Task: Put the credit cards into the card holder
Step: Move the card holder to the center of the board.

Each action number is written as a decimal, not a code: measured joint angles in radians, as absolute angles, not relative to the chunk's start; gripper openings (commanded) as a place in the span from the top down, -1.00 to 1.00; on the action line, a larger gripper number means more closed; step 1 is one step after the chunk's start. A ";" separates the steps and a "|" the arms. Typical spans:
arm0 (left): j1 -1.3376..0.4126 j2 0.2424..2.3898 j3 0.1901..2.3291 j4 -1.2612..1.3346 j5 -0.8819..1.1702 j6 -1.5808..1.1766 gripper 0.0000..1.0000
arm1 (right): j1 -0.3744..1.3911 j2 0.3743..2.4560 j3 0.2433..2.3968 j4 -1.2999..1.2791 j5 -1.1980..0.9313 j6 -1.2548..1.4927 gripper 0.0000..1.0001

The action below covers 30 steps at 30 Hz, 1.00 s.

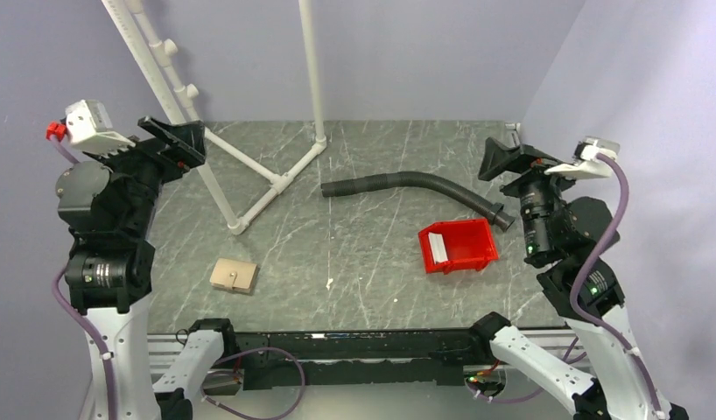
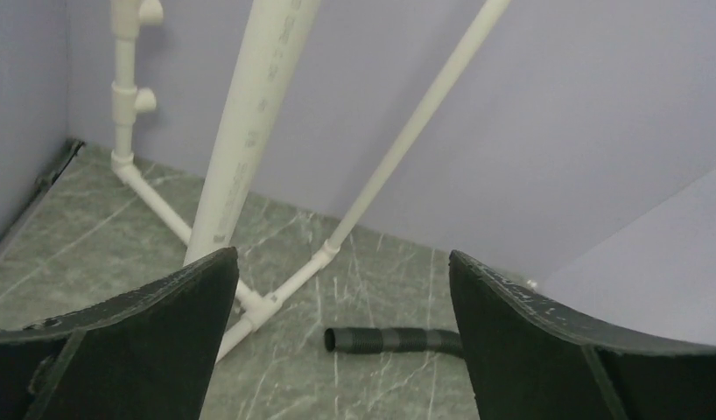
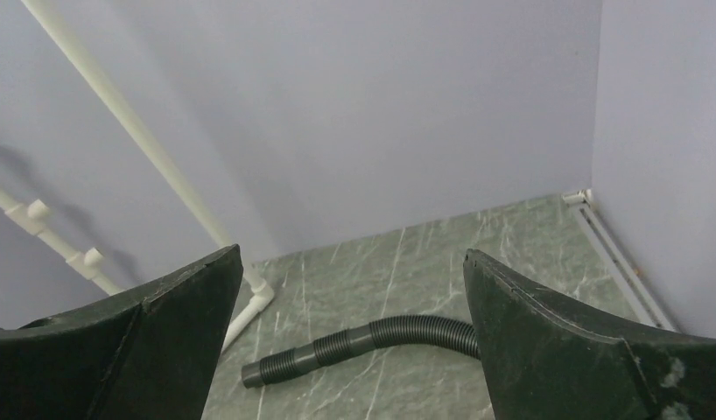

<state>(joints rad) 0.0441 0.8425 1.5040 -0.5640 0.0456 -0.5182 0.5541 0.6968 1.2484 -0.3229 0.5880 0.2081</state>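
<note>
both arms are drawn back and raised at the sides of the green marbled tabletop point(image 1: 363, 254). the left hand point(image 1: 175, 140) is up near the left wall with its two dark fingers spread wide and nothing between them; its wrist view looks out past the fingers point(image 2: 153, 324) at the white pipe frame point(image 1: 249, 166) and the far wall. the right hand point(image 1: 508, 162) is held up by the right wall, its fingers likewise wide apart and holding nothing, and its wrist view looks over the black ribbed hose point(image 1: 407, 182) lying across the far part of the tabletop. the card holder point(image 1: 235, 276) lies flat and folded shut on the near left of the tabletop, small snap facing up, well apart from both hands. the credit cards point(image 1: 438, 248) sit inside the red bin point(image 1: 468, 245) on the near right, pale and bunched at its left end; how many there are cannot be told. a small white scrap point(image 1: 329, 283) lies between the card holder and the bin.
</note>
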 measured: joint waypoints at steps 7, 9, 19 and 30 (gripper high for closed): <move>0.030 0.814 1.311 -0.713 -0.056 -0.524 -0.99 | 0.553 0.830 1.193 -0.334 0.492 0.257 -1.00; 0.030 0.792 1.210 -0.760 -0.081 -0.536 -0.99 | 0.553 0.873 1.152 -0.331 0.432 0.270 -1.00; 0.036 0.780 0.754 -0.854 -0.006 -0.757 -0.99 | 0.550 1.197 1.093 -0.328 -0.056 0.343 -0.99; 0.163 0.931 0.621 -0.856 -0.064 -1.100 -0.99 | 0.551 1.291 1.073 -0.300 -0.325 0.416 -0.99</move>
